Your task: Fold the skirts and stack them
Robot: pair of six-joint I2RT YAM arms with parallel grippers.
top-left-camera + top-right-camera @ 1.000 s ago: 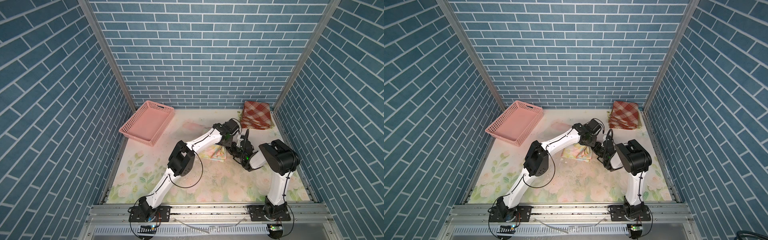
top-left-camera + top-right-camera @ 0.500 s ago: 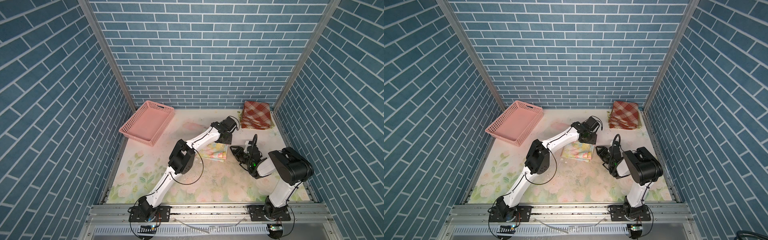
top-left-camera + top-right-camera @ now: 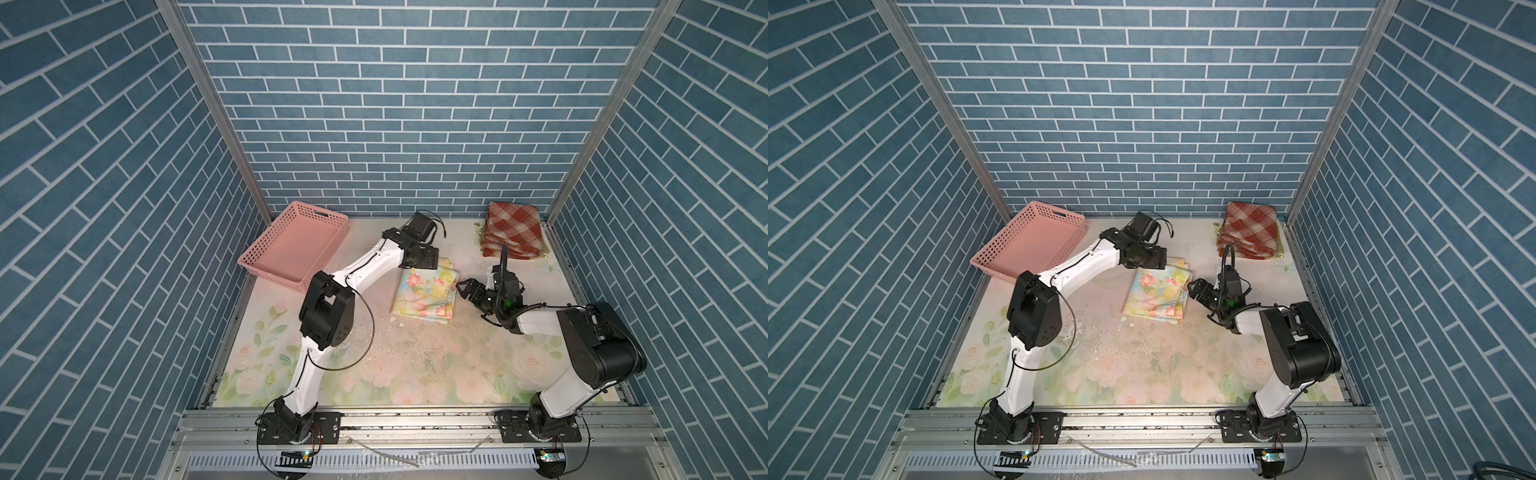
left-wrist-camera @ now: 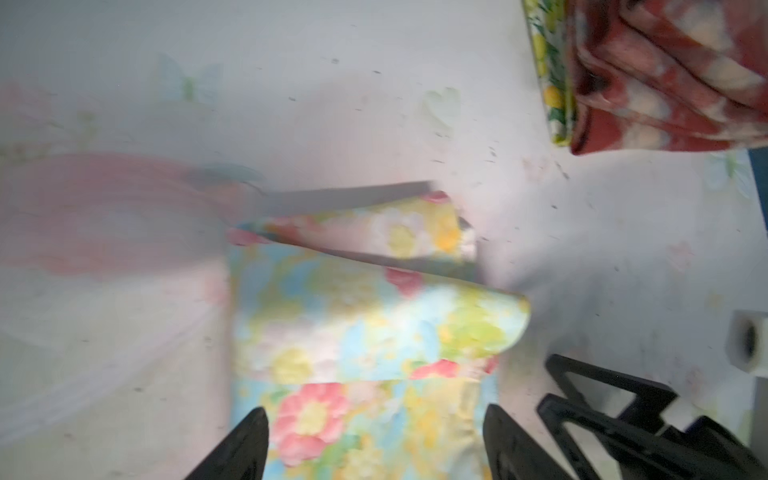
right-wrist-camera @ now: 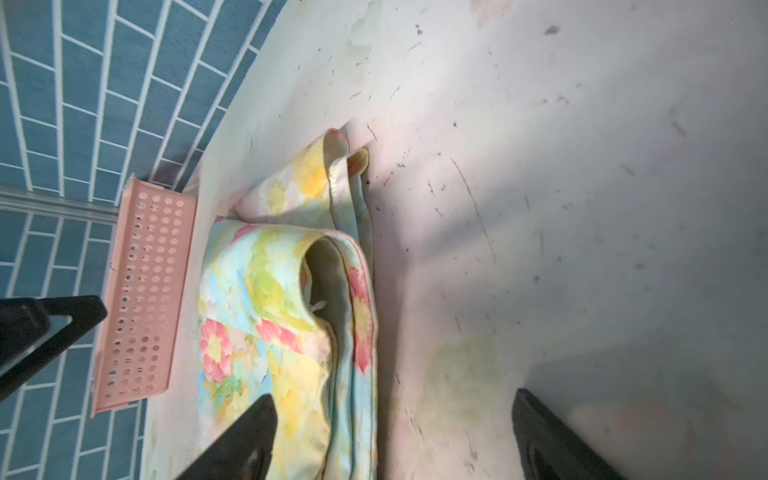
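Mid-frame on the table (image 3: 415, 365): floral skirt (image 3: 426, 293), folded flat. Right by it, left fingers (image 4: 249, 449) and right fingers (image 5: 249, 440), both spread wide, gripping nothing. Upper right: plaid skirt (image 3: 513, 230) atop a pile. Upper left: pink basket (image 3: 274, 277), only bare bottom showing.

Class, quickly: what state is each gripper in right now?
Left gripper: open, holding nothing, over the floral skirt.
Right gripper: open, holding nothing.
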